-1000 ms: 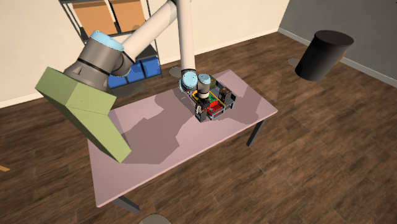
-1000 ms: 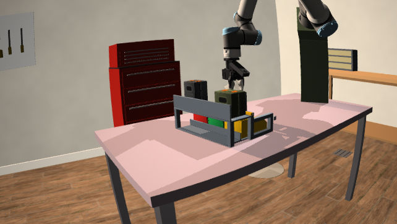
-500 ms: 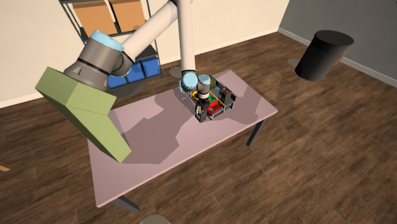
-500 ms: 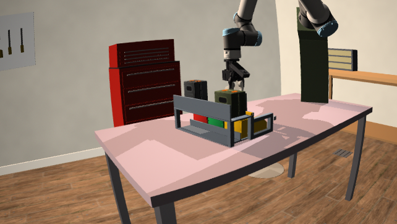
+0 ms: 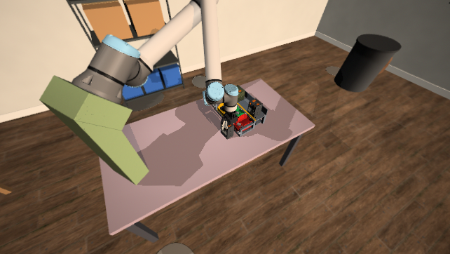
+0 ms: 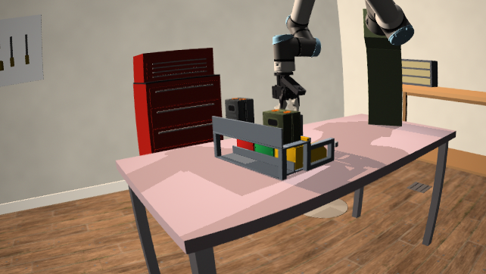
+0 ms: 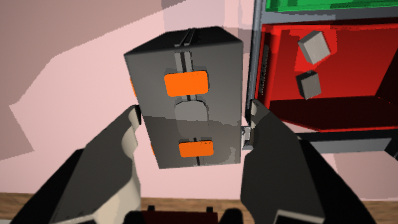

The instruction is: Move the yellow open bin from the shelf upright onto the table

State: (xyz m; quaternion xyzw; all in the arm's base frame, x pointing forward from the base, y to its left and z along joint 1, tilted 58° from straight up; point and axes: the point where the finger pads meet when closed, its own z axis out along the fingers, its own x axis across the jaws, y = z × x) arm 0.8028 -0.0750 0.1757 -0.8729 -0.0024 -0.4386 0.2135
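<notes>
The yellow open bin (image 6: 296, 155) sits in the right-hand end of a low grey shelf rack (image 6: 261, 149) on the pink table; only its yellow edge shows in the top view (image 5: 221, 108), and its parts are hidden. My gripper (image 7: 194, 103) points down over a dark case with orange latches (image 7: 187, 95) that stands on the table beside the rack. The fingers stand open, one on each side of the case, with small gaps. The gripper (image 6: 288, 104) hovers just above the case's top (image 6: 281, 122), behind the rack. It also shows in the top view (image 5: 227, 131).
A red bin (image 7: 325, 60) holding two grey cubes and a green bin (image 6: 263, 149) fill the rack's other compartments. A second dark case (image 6: 239, 110) stands behind the rack. The arm's green pedestal (image 5: 94, 123) covers the table's far end. A red tool chest (image 6: 178, 98) stands by the wall.
</notes>
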